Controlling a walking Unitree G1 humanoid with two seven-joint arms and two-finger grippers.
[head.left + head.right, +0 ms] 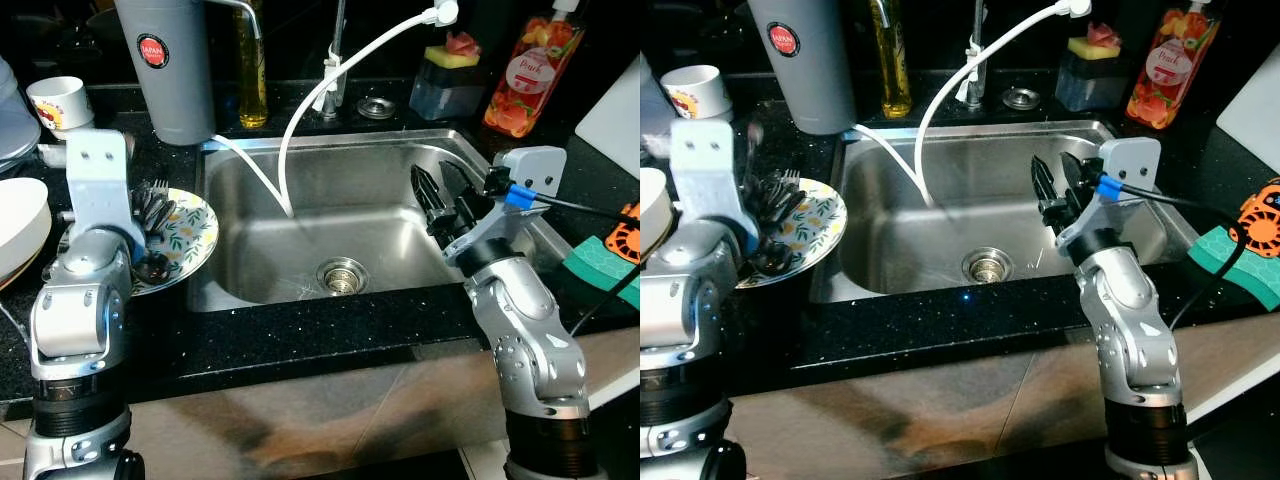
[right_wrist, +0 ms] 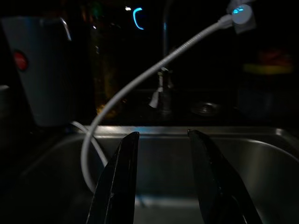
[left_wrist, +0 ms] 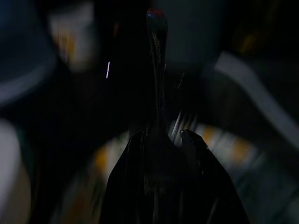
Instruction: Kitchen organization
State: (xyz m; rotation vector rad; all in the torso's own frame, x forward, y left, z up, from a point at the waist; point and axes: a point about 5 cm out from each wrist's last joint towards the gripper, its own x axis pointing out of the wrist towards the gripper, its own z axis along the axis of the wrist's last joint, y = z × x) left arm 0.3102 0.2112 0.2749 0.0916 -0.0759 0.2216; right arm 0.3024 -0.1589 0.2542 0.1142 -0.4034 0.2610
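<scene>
Left wrist view: left gripper [image 3: 161, 140] clenched on utensil handle [image 3: 157, 60] above floral plate [image 1: 196, 232], left of sink [image 1: 330, 180]; right gripper [image 1: 441, 195] spread, empty, over sink's right side.

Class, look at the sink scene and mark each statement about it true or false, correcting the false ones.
1. The right gripper hangs over the sink with its fingers apart. True.
2. The left gripper is over the floral plate. True.
3. The sink is full of dishes. False: its basin is bare down to the drain.
4. A white hose hangs down into the sink. True.
5. The orange soap bottle stands left of the sink. False: it stands at the back right.
6. The grey jug lies on its side. False: it stands upright.
</scene>
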